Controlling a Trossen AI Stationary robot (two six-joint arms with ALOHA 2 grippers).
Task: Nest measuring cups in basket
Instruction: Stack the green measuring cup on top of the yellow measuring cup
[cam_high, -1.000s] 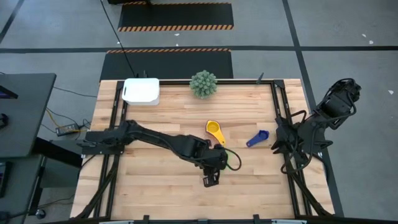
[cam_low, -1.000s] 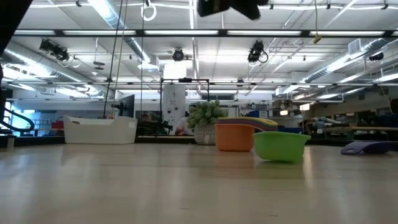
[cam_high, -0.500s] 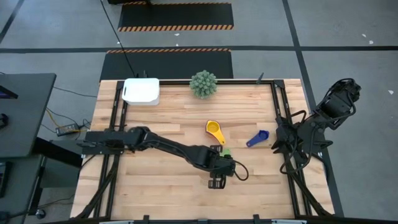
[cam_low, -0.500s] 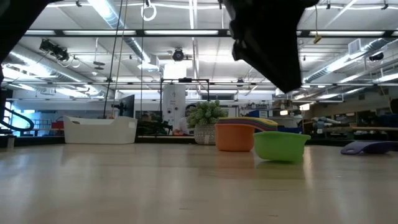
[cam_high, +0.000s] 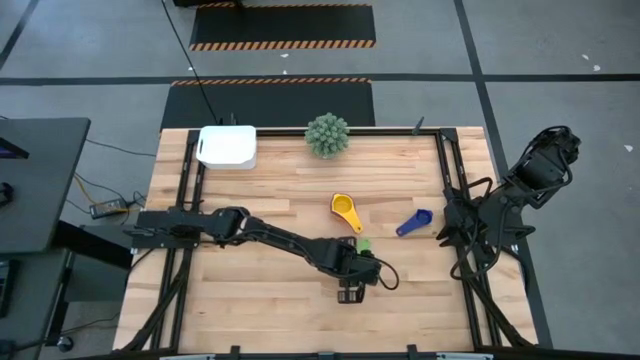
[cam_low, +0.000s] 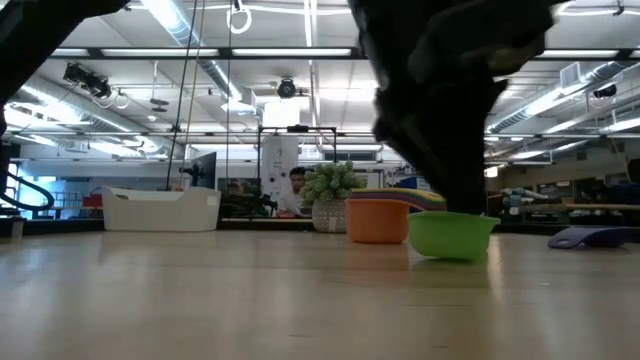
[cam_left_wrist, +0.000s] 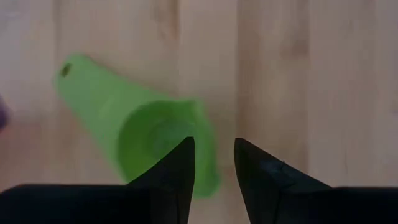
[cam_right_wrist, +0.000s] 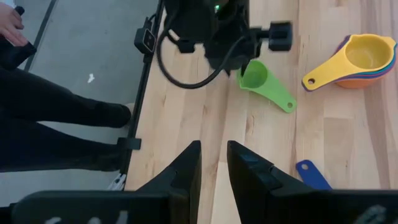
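We see the left gripper (cam_high: 351, 292) low over the middle of the table (cam_high: 250, 300), right at the green cup (cam_left_wrist: 149, 137). In the left wrist view its fingers (cam_left_wrist: 177, 171) stand a little apart, with one fingertip over the rim of the green cup; they do not yet pinch it. The green cup lies on the wood with its handle pointing away from the gripper.

The yellow cup (cam_high: 346, 210) sits on top of a stack of other cups, just beyond the green one. The blue cup (cam_high: 413, 223) lies alone, nearer the right side. The basket (cam_high: 227, 146) stands at the far left corner, well apart from all cups, and the plant (cam_high: 327, 134) is beside it.

The right gripper (cam_right_wrist: 213, 163) waits at the right edge of the table, fingers slightly apart, holding nothing.
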